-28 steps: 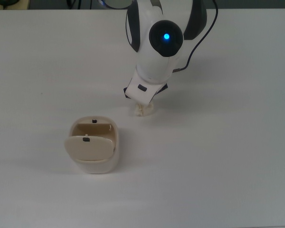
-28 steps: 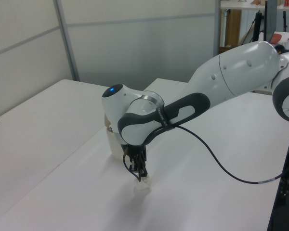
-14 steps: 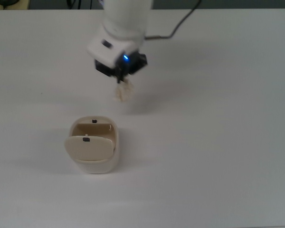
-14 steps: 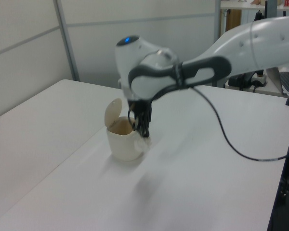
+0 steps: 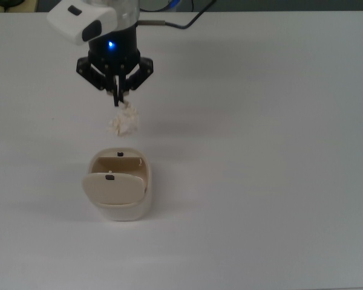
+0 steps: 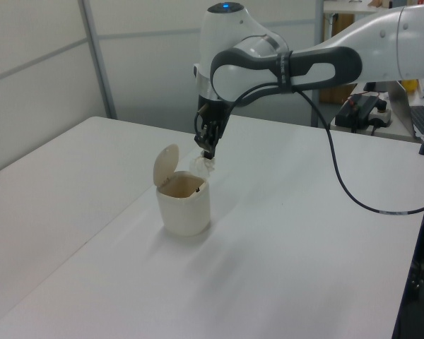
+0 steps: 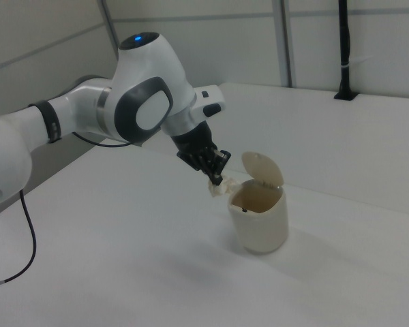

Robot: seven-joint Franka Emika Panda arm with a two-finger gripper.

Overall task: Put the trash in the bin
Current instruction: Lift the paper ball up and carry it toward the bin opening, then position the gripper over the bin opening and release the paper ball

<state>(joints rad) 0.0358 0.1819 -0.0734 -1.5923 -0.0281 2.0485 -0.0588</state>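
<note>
Top view shows the gripper (image 5: pixel 117 99), jaws pinching the tissue wad (image 5: pixel 123 119), hanging just short of the bin (image 5: pixel 122 211)'s open mouth, lid side opposite.

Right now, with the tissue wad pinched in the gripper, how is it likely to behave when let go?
The tissue wad hangs crumpled and lumpy from the gripper, so it is probably soft and very light. Its irregular shape suggests it would settle rather than roll. It hangs beside the bin, not above the opening, so dropped here it would likely miss.
</note>
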